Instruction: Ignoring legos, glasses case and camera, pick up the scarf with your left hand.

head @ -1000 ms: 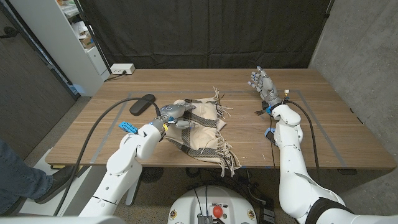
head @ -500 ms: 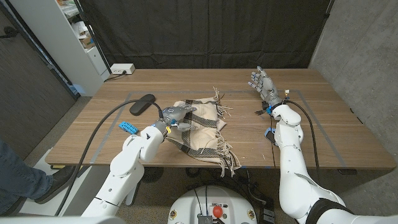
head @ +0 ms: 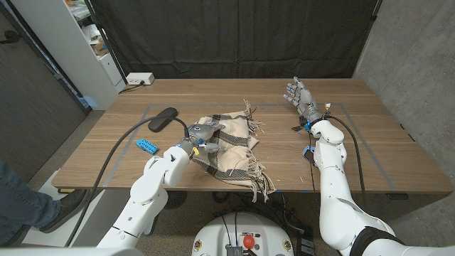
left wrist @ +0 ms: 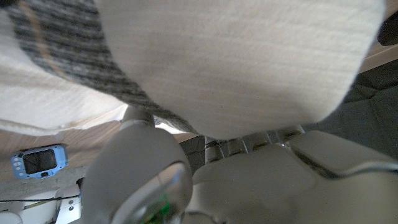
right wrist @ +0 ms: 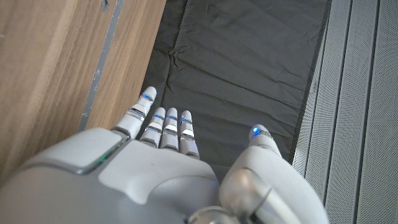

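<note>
The scarf [head: 231,146], cream with dark stripes and fringed ends, lies crumpled on the middle of the wooden table [head: 370,153]. My left hand [head: 201,134] is at its left edge, fingers still open around a raised fold that it does not yet grip. In the left wrist view the scarf [left wrist: 236,56] bulges close over the left hand [left wrist: 249,180] and hides the fingertips. My right hand [head: 298,94] hovers over the far right of the table with its fingers spread, holding nothing; the right wrist view shows this hand [right wrist: 161,162] from behind.
A black glasses case [head: 162,118] and a blue lego piece [head: 147,145] lie left of the scarf. A small blue camera [head: 308,151] sits beside my right forearm and appears as the camera [left wrist: 38,160]. A person's leg [head: 21,203] stands at the left.
My left hand has moved down a little at the scarf's left edge, and the scarf looks much the same. The right hand has stayed put.
</note>
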Controlling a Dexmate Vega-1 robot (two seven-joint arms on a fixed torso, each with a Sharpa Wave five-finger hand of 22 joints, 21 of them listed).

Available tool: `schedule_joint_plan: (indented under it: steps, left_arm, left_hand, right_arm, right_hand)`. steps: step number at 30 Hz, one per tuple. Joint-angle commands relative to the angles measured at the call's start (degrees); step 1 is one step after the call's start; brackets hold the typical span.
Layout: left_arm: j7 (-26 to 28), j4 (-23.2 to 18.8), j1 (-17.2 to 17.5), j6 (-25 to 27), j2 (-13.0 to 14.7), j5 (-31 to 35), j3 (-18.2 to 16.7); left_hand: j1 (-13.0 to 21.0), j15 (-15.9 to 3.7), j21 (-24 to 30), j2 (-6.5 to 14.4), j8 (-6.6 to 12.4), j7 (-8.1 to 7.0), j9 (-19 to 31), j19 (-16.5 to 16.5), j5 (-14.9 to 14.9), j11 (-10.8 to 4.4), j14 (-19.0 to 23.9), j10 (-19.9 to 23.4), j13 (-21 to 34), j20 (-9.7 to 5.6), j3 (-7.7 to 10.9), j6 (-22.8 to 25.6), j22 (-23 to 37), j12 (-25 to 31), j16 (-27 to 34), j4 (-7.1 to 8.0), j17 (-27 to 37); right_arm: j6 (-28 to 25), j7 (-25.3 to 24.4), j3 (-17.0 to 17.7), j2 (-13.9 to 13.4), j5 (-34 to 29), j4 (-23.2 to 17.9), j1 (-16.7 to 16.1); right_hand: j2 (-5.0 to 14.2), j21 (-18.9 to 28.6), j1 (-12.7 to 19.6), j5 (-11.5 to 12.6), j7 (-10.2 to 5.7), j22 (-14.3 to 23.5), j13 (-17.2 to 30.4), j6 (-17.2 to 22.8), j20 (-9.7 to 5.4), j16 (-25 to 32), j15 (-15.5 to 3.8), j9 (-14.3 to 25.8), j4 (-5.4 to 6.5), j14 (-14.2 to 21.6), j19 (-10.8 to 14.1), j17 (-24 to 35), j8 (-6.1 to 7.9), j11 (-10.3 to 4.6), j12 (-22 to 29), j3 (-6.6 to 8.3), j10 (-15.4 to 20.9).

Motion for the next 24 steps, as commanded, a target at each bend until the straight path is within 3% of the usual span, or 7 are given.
schedule_joint_plan:
  steps: [1,24]
  left_arm:
    - [-0.42,1.04,-0.34,1.61,0.43,1.92,1.71]
    - [-2.51,3.27,-1.56,4.71,0.16,4.32,4.82]
  left_hand:
    - [0.59,-0.05,-0.33,0.07,0.1,-0.14,0.1,0.65,0.32,-0.16,0.6,0.19,0.16,-0.24,-0.14,-0.17,0.17,0.2,0.11,-0.11,0.21]
    - [1.3,-0.21,-0.55,0.44,0.15,-0.18,0.1,0.93,0.4,-0.03,0.81,0.07,0.26,-0.26,-0.06,-0.12,0.18,0.17,0.11,-0.13,0.22]
  right_arm:
    - [0.32,0.23,0.15,-0.17,0.02,0.74,0.26]
    - [0.78,0.34,0.75,-0.45,0.04,2.29,0.77]
  right_hand:
    - [0.43,-0.29,0.17,0.19,-0.18,0.25,0.08,0.43,-0.14,0.15,0.08,0.17,-0.25,0.44,0.15,0.21,-0.38,-0.25,-0.13,0.02,0.31]
    - [0.5,-0.26,0.19,0.18,-0.25,0.25,0.08,0.42,-0.14,0.16,0.12,0.17,-0.32,0.52,0.15,0.25,-0.41,-0.17,-0.14,-0.05,0.3]
